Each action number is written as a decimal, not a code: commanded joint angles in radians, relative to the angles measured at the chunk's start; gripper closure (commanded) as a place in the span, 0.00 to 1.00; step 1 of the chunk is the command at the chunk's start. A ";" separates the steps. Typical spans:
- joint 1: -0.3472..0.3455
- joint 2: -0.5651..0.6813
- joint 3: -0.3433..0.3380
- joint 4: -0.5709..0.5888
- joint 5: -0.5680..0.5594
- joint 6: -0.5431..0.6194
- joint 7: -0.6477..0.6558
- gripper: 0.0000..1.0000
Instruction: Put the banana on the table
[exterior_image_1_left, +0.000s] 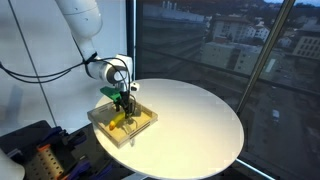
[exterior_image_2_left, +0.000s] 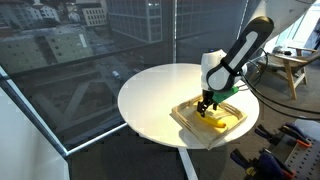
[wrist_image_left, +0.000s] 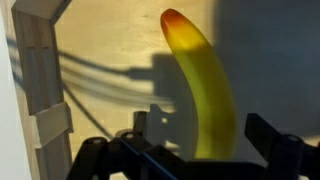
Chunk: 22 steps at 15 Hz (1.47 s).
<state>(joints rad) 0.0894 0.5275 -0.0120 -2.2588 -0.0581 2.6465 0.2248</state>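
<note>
Yellow fills the middle of the wrist view: the banana (wrist_image_left: 205, 95) lies lengthwise up the frame, its orange-tinged tip at upper centre and its other end running down out of sight between the fingers. The gripper (wrist_image_left: 207, 142) is spread wide, one dark finger at lower left and one at lower right, so the fruit's long axis runs straight through the gap, crosswise to the closing line. Nothing is grasped yet, and whether either pad touches the peel I cannot tell.

In both exterior views the arm reaches down into the tray (exterior_image_1_left: 103, 126), with the gripper (exterior_image_1_left: 124, 98) low over the banana (exterior_image_1_left: 120, 121). So the banana is inside the tray, not yet on the table (exterior_image_1_left: 190, 120). From the opposite camera the gripper (exterior_image_2_left: 207, 104) hangs over the same yellow patch (exterior_image_2_left: 214, 123) inside the tray (exterior_image_2_left: 184, 112), which sits at the right of the round table (exterior_image_2_left: 155, 92).

My read: a squeeze here would catch the fruit across its width, near one end. One thing is in the way. The tray's wall (wrist_image_left: 35, 90) stands at the left of the wrist frame, a rim to clear before heading for bare white tabletop, and an end-heavy hold could let the banana swing.
</note>
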 joint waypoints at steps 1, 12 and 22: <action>0.024 0.012 -0.014 0.027 0.010 -0.014 0.013 0.00; 0.048 0.041 -0.019 0.037 0.007 0.008 0.017 0.00; 0.048 0.071 -0.015 0.038 0.016 0.070 0.012 0.00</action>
<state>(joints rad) 0.1243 0.5840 -0.0183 -2.2349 -0.0581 2.6947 0.2274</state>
